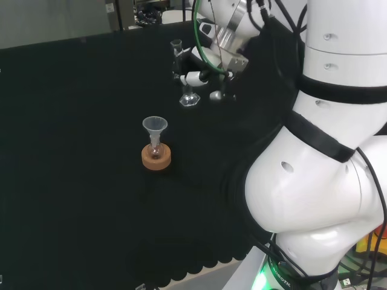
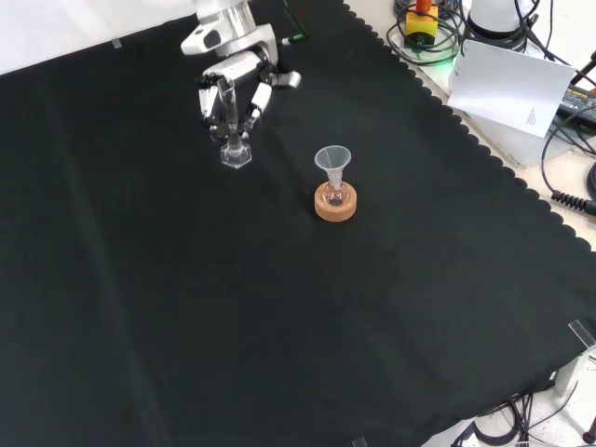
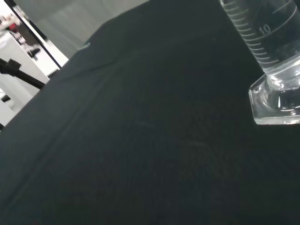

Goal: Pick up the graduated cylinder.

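Front view: hand [image 2: 233, 86] around graduated cylinder [image 2: 233, 130]

Graduated cylinder [image 3: 272, 61] top cut off.

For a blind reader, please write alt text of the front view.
The robot's hand closes around an upright clear graduated cylinder above black cloth. To its right, a funnel sits in a small flask on a cork ring.

Looking like a robotics lab setup: a worktop [image 2: 140, 307] draped in black cloth is set with chemistry glassware, namely a graduated cylinder [image 2: 233, 140] held above it and a funnel [image 2: 332, 160] sitting in a small flask on a cork ring [image 2: 335, 206], with cables [image 2: 559, 130] trailing off beside it.
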